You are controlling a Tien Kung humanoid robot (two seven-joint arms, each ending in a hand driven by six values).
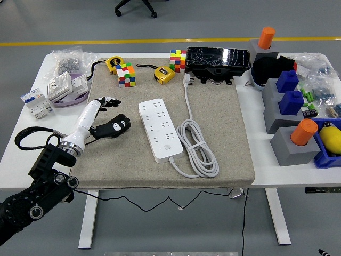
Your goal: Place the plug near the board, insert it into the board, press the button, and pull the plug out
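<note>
Left hand hovering w/ spread fingers, holding nothing, beside white power strip.
Grey mat bearing power strip w/ coiled cord; plug lying at mat's far edge. Blue bin at right holding yellow obj. Left hand reaching over mat's left edge.

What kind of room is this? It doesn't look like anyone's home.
Probably a robotics lab or workshop. A white table holds test items: a power strip on a grey mat, puzzle cubes and bins of small parts. The grey floor has a yellow line and an office chair.
</note>
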